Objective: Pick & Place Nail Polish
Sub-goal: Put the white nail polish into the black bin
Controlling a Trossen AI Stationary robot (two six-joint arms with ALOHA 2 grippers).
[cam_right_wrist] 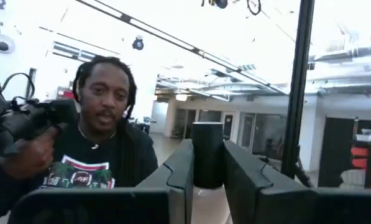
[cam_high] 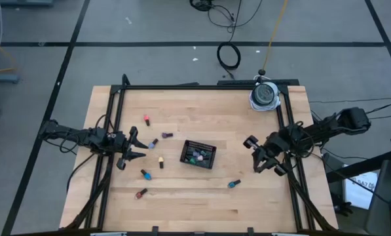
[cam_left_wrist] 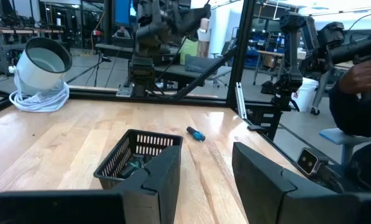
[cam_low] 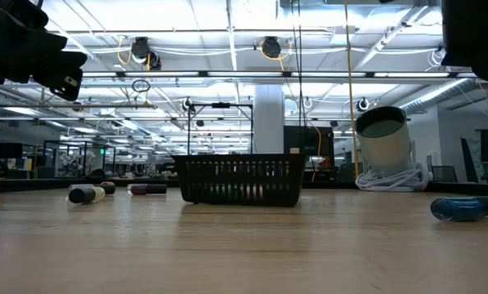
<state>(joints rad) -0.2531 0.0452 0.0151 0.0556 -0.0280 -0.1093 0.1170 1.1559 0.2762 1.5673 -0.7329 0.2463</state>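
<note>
Bottles (cam_high: 147, 120) lie scattered beside the tray (cam_high: 199, 154); left pincer (cam_high: 133, 149) hovers released and empty, right pincer (cam_high: 264, 161) clenched on a bottle. Next: release it into the tray.

Overhead looks straight down, low camera skims level; both share the mesh tray (cam_high: 198, 153) with the left wrist.

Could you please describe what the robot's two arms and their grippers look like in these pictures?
Both arms are dark, nearly black, built of jointed segments with black cables running along them. The left gripper and the right gripper each end in two fingers. Up close, the left arm's fingers are broad, flat, matte dark plates with angular edges; the right arm's fingers look the same. No markings are visible.
</note>
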